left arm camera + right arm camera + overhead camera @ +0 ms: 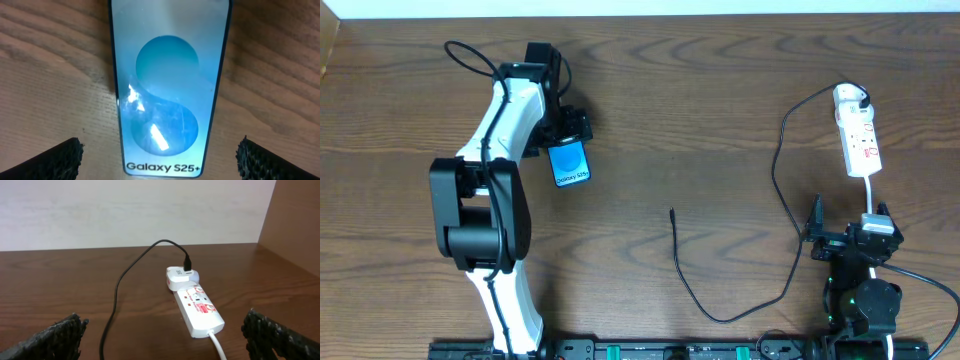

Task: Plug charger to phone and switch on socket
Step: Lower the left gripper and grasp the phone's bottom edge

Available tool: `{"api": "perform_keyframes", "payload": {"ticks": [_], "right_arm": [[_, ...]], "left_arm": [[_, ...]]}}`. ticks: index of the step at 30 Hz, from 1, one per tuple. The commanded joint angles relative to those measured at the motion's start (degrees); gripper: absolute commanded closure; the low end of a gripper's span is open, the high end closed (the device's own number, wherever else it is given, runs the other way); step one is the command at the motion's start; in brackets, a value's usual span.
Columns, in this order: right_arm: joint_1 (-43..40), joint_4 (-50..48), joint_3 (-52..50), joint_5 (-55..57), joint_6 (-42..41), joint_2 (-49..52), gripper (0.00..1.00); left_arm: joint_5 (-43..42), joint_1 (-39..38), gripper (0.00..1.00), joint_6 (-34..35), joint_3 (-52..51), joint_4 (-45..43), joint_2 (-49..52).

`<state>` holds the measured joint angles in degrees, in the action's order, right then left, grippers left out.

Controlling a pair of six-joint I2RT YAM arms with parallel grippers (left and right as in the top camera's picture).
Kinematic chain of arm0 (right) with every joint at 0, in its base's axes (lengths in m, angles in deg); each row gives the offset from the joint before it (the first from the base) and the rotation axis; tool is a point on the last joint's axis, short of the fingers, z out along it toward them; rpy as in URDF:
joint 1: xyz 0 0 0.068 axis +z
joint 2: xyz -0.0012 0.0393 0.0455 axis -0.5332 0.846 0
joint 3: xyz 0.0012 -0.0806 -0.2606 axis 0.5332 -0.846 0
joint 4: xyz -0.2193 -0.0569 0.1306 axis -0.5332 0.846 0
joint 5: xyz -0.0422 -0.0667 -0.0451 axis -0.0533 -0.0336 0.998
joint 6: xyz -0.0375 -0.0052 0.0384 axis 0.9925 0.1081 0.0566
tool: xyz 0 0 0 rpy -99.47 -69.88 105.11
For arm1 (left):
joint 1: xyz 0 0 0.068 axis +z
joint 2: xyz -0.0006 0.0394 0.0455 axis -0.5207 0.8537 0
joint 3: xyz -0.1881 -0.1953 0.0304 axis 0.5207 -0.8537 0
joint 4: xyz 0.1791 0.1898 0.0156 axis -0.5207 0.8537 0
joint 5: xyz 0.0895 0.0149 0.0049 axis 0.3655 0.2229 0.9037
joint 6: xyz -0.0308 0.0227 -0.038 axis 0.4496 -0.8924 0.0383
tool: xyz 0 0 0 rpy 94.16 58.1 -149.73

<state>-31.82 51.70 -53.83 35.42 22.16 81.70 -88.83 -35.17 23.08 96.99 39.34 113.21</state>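
Evidently both wide apart, empty: left hand (160, 158) astride the phone (167, 75), right hand (167, 340) short of the socket (200, 309).

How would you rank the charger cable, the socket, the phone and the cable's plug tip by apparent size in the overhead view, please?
1. charger cable, clearly the longest.
2. socket and phone: roughly alike; the socket is longer, the phone wider, so I won't rank them.
3. plug tip, tiny.

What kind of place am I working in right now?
Likely an indoor test bench or office desk: a wood-grain table, a plain pale wall behind it, and a white power strip with a black cable plugged in.
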Motion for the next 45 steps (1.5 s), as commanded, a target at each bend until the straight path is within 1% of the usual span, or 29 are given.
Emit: {"api": "perform_keyframes", "payload": {"ticks": [1,12,22,45], "right_arm": [[0.4,0.2,-0.1,0.1,0.7,-0.3,0.01],[0.4,0.2,-0.1,0.1,0.7,-0.3,0.01],[0.4,0.2,-0.1,0.1,0.7,-0.3,0.01],[0.4,0.2,-0.1,0.1,0.7,-0.3,0.01]], "left_arm": [[-0.1,0.1,0.02,-0.8,-0.3,-1.0,1.6],[-0.1,0.0,0.02,-1.4,-0.3,-3.0,5.7],[0.0,-0.2,0.02,-1.4,-0.3,-6.2,5.8],[0.0,-0.2,0.02,-1.4,-0.4,-4.3,6.6]]}}
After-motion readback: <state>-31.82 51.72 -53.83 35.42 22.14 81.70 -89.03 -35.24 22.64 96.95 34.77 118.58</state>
